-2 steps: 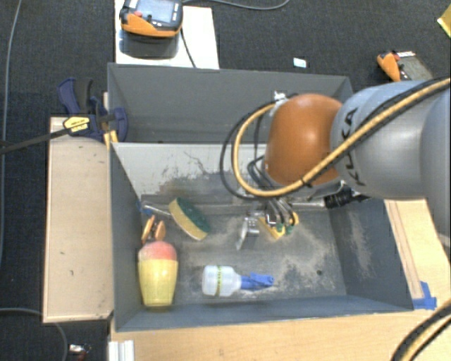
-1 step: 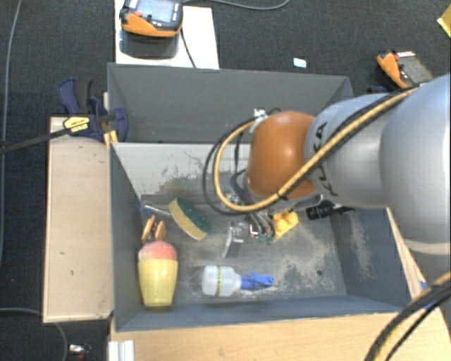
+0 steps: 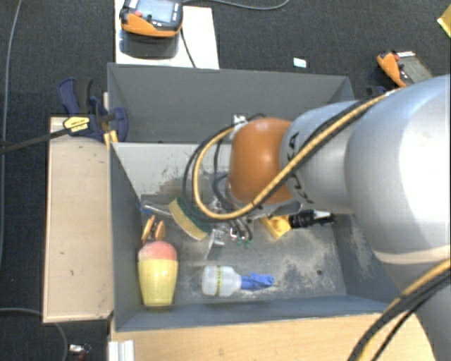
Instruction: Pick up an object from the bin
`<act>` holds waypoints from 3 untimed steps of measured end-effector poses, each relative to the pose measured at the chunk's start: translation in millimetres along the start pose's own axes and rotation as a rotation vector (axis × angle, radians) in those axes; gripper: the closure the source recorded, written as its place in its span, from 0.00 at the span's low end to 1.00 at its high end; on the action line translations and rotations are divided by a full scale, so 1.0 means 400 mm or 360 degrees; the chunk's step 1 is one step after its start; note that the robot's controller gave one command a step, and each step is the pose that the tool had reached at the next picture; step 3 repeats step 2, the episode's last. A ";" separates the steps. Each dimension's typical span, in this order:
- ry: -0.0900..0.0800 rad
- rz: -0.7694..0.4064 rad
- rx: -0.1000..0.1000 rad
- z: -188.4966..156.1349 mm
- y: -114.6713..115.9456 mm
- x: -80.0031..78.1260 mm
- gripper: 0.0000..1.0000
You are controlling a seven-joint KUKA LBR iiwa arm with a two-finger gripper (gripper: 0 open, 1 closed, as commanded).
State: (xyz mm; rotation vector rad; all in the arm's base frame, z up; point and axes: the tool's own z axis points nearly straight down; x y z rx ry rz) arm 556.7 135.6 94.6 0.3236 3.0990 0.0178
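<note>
Gripper (image 3: 230, 235) hangs low beside the yellow-and-green brush — looks stiff-backed — best pinched across its back or handle; jaws open or closed, can't tell.

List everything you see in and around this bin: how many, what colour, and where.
bin: one, grey, centre of view
cup-shaped toy: one, yellow with pink top, bin's lower-left corner
small bottle: one, pale, by the bottom wall
blue piece: one, right of the bottle
brush: one, yellowish bristles with green back, left of the end effector
small orange thing: one, above the toy, kind unclear
yellow-and-black thing: one, right of the end effector
orange-black devices: two, outside, top left and top right
arm: one, silver-grey, from right
orange cover: one, on wrist
end effector: one, low over bin's middle
</note>
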 end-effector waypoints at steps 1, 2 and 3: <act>0.0005 -0.0153 0.0003 0.027 -0.257 -0.071 1.00; 0.0005 -0.0151 0.0003 0.027 -0.257 -0.071 1.00; 0.0005 -0.0151 0.0003 0.027 -0.257 -0.071 1.00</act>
